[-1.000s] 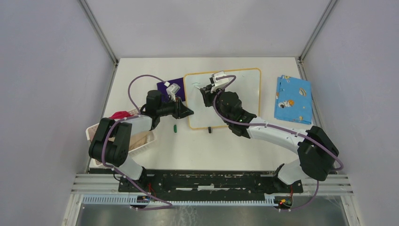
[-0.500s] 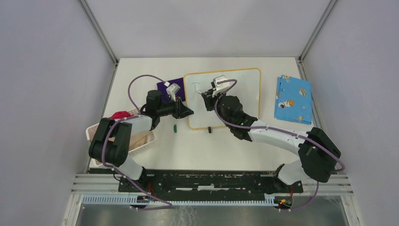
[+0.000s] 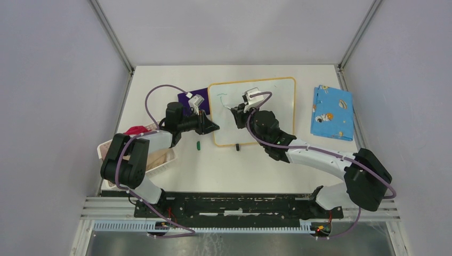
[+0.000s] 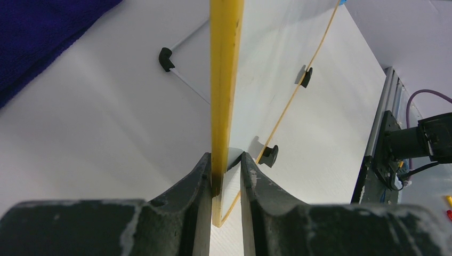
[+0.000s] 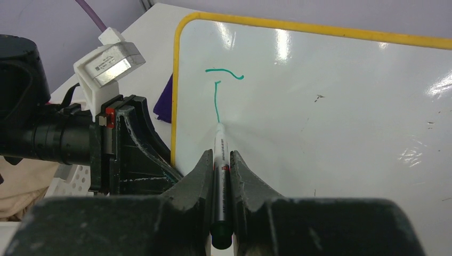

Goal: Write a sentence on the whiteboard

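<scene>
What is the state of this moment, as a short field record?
whiteboard: orange-framed, mostly blank
sentence: only a green T drawn
left gripper: shut on the whiteboard's left frame edge
right gripper: shut on marker, tip touching the board
nearby: purple cloth left of board, blue patterned cloth right

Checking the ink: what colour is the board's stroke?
Green; stroke shows best in right wrist view.

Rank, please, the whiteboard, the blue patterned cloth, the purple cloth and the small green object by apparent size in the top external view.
1. whiteboard
2. blue patterned cloth
3. purple cloth, as far as it shows: the left arm covers part, so second and third are unsure
4. small green object, clearly smallest
</scene>
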Robot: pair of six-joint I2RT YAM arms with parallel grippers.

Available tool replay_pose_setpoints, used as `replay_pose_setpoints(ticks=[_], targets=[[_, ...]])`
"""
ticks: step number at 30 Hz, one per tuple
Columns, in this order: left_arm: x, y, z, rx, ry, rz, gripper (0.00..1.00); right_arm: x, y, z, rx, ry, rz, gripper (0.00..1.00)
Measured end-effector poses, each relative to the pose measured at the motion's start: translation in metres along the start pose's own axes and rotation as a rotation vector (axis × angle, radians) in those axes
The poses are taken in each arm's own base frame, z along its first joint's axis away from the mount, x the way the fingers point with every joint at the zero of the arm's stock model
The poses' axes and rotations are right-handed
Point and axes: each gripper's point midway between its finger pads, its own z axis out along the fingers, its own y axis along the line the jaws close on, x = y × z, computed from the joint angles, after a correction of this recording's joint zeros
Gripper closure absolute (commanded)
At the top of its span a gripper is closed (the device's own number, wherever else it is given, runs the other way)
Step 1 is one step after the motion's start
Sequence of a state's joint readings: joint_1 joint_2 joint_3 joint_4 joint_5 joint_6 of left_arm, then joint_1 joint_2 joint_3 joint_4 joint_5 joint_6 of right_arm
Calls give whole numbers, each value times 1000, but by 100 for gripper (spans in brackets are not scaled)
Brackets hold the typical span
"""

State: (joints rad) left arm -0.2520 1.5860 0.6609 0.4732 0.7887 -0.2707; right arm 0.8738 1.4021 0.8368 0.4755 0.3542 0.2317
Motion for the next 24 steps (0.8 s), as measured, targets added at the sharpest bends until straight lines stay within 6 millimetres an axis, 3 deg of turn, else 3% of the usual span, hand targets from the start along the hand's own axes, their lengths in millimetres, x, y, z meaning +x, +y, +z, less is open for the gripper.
replay_pose_setpoints(ticks=[10, 24], targets=[[0, 0, 0, 0, 0, 0, 98, -45, -6, -19, 11, -98, 14, 100], [0, 0, 0, 0, 0, 0, 98, -24, -18, -11, 70, -39, -53, 100]])
